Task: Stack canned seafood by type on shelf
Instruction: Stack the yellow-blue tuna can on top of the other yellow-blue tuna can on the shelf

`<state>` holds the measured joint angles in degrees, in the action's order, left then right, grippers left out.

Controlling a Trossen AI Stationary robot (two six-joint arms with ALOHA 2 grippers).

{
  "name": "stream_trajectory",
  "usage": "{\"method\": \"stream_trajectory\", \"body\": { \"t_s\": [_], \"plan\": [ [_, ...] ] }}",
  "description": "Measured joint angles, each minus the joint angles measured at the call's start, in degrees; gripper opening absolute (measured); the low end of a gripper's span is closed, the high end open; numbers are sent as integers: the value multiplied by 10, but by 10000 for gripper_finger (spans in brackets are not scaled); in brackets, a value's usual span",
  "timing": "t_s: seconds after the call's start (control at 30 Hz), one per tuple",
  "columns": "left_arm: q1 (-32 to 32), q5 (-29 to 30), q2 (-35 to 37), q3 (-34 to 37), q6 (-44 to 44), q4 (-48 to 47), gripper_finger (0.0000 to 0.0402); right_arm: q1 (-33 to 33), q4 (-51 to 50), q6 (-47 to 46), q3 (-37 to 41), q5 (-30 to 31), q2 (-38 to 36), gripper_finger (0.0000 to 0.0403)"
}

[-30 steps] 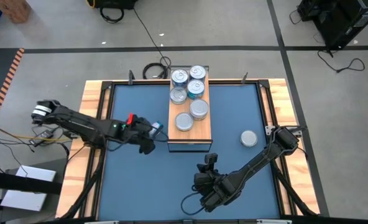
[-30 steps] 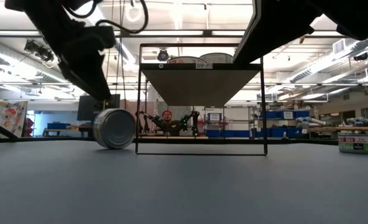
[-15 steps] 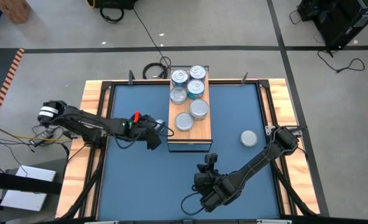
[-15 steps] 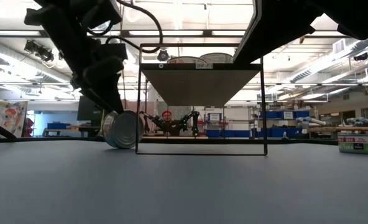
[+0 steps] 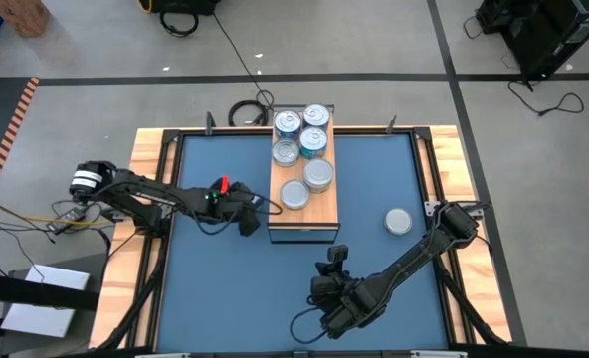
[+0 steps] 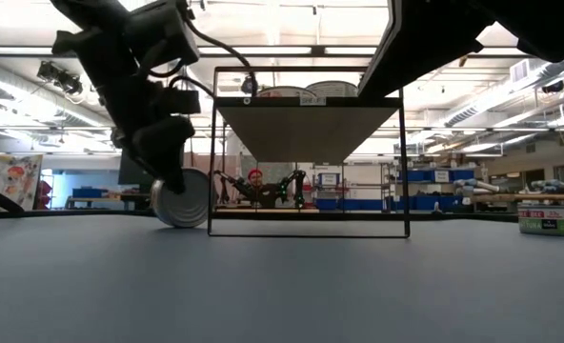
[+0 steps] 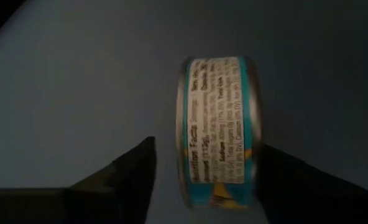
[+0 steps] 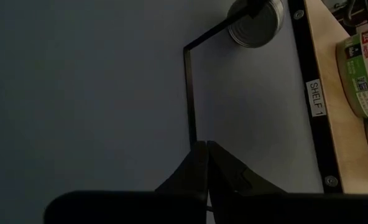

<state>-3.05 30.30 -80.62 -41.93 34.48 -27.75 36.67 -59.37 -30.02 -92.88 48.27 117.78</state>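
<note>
Tin (image 7: pixel 220 127) on edge beside shelf (image 5: pixel 319 204) frame.

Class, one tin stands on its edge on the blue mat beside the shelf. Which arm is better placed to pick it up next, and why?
Probably the left. Its open tool already straddles the teal-sided tin beside the shelf. The right tool is shut and sits farther off, near the table's front.
</note>
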Motion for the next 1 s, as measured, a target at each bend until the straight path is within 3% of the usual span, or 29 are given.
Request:
{"method": "stream_trajectory", "body": {
  "t_s": [0.2, 0.47, 0.7, 0.9, 1.0],
  "plan": [
    [0, 1, 1, 0, -23, -24, 144, 0, -1, 0, 0, 0, 0, 13],
    [-7, 7, 23, -11, -49, -91, 146, 0, -3, 1, 0, 0, 0, 10],
    [-29, 121, 70, -86, -99, -196, 146, 0, -10, 0, 0, 0, 0, 11],
    [-35, 247, 81, -152, -246, -173, 146, 0, -10, 0, 0, 0, 0, 10],
    [-34, 301, 80, -163, -362, -106, 146, 0, -10, 0, 0, 0, 0, 10]
  ]
}}
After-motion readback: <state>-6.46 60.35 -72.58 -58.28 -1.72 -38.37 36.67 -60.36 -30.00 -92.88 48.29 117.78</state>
